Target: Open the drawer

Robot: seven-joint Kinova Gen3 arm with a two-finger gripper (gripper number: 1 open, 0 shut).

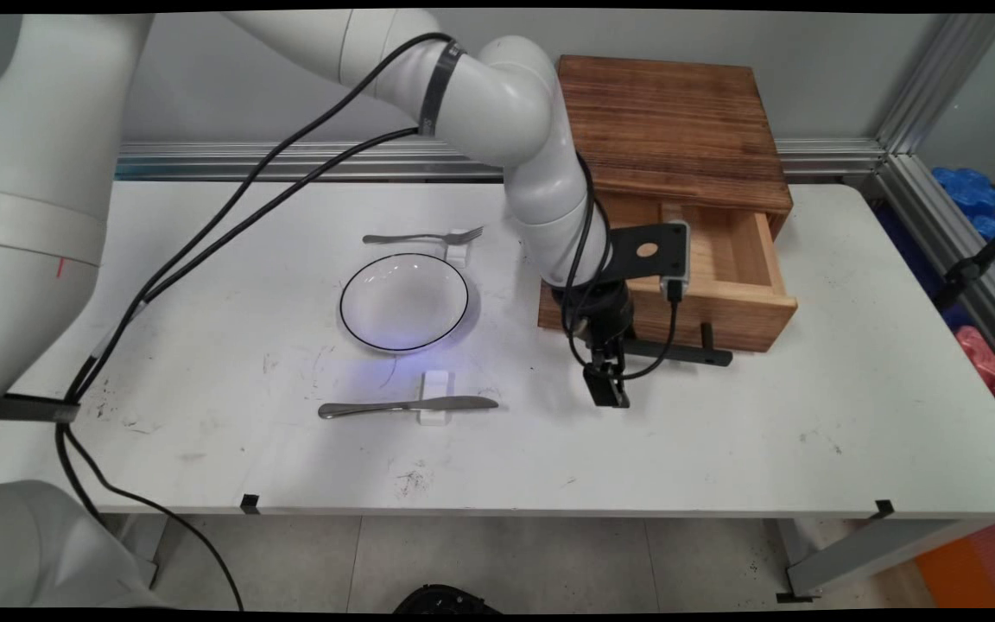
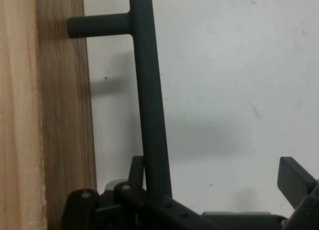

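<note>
On the left part of the bench (image 1: 722, 449), a fork (image 1: 421, 237) is lying on a small white rest (image 1: 458, 248) beyond a white plate with a dark rim (image 1: 404, 302). A knife (image 1: 407, 406) is lying on a second white rest (image 1: 434, 400) on the near side of the plate. Each rest is keeping its utensil raised off the bench surface, probably so that it can be gripped from above.

Right of centre, the hand (image 1: 608, 386) is hanging low over the bench, just in front of the drawer front. Its fingers are standing apart and are gripping nothing. In the hand view, the black bar handle (image 2: 149, 100) is running past one finger (image 2: 137, 172) at the left, while the other finger (image 2: 295, 177) is standing well clear at the right.

Further right, the wooden drawer box (image 1: 670, 130) is sitting at the back of the bench. Its drawer (image 1: 735, 268) is standing pulled out, and the visible part of its interior is showing no contents.
</note>
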